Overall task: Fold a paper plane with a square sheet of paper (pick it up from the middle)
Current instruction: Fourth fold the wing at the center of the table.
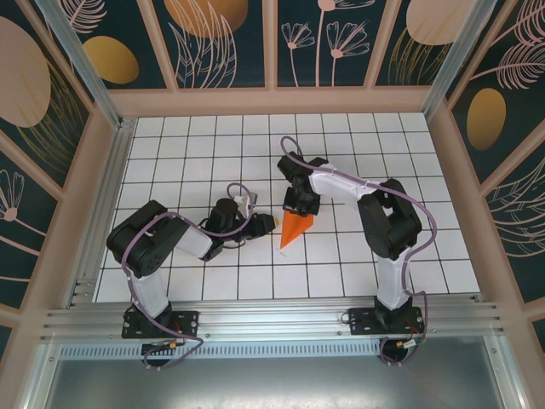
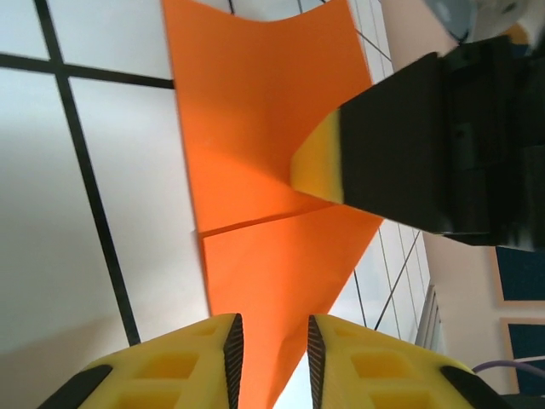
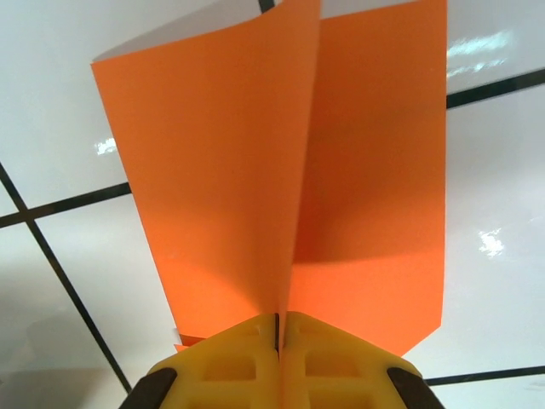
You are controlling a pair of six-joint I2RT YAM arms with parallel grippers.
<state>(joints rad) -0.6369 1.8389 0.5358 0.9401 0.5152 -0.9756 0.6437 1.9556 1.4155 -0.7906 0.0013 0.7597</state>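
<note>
The orange sheet of paper (image 1: pixel 295 227) is folded into a narrow pointed paper plane shape and lies on the white grid table, tip toward the near edge. My right gripper (image 1: pixel 302 207) is at its wide far end. In the right wrist view that gripper (image 3: pixel 278 319) is shut on the raised centre fold of the paper (image 3: pixel 213 179), with wings spreading to both sides. My left gripper (image 2: pixel 274 328) stands open just left of the paper (image 2: pixel 255 128), with nothing between its pads. The right gripper's yellow fingertip (image 2: pixel 319 166) shows there on the crease.
The white tiled table (image 1: pixel 213 145) is boxed in by wooden-framed walls (image 1: pixel 272 100) on three sides. An aluminium rail (image 1: pixel 272 319) runs along the near edge with both arm bases on it. The left arm's elbow (image 1: pixel 140 243) lies low on the left.
</note>
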